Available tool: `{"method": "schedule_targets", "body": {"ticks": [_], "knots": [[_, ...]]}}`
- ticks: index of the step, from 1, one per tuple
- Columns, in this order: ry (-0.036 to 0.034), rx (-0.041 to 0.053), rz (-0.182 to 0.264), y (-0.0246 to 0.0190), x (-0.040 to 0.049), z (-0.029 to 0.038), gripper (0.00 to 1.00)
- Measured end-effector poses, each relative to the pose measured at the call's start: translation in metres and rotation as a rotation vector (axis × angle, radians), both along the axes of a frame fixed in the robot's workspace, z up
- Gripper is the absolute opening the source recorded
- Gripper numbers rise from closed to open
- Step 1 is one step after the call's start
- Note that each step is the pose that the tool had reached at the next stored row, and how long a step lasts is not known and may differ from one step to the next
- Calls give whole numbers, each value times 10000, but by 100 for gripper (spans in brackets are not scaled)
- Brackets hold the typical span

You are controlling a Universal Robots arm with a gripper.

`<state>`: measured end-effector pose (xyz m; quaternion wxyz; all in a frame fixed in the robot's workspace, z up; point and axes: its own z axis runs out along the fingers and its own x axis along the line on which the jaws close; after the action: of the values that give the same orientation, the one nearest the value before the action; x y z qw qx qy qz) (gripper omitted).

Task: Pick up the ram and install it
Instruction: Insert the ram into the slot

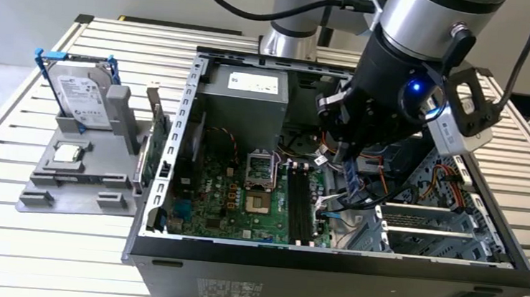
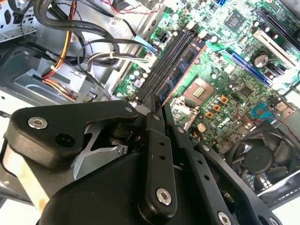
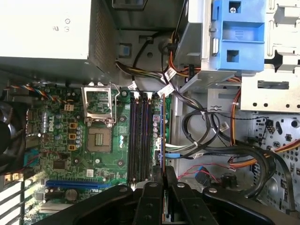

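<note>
In the second wrist view, your gripper (image 2: 156, 99) is pinching the ram (image 2: 181, 70) by one end, its jaws pressed together on it. The stick is reaching away from the fingertips over the motherboard (image 2: 225, 56) and running along the black memory slots (image 2: 165, 63), on their processor socket (image 2: 199, 91) side. You cannot tell here whether it is touching a slot.

In the first wrist view, you are seeing the ram edge-on as a thin line beside the slots, on the side nearer the loose cables (image 3: 211, 151). The two views are disagreeing about which side, so I judge it is hanging above the board, not seated.

In the exterior view, the gripper is working deep inside the open computer case (image 1: 331, 269), to the exterior view's right of the slots. The case is sitting on the worktop (image 1: 44, 259).

Risks, as I judge them:
- Pushing down while the edge is sitting off the slot could bend the stick or scrape the board.
- Holding one end is inviting the stick to pivot.
- Those cables could snag it.
</note>
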<state>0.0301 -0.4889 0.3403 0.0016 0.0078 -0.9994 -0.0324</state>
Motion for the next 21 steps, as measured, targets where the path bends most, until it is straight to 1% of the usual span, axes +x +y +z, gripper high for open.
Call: {"method": "schedule_targets", "body": {"ticks": [13, 21], "knots": [[0, 0, 2, 0, 1, -23, 0], [-2, -2, -52, 0, -1, -67, 0]]}}
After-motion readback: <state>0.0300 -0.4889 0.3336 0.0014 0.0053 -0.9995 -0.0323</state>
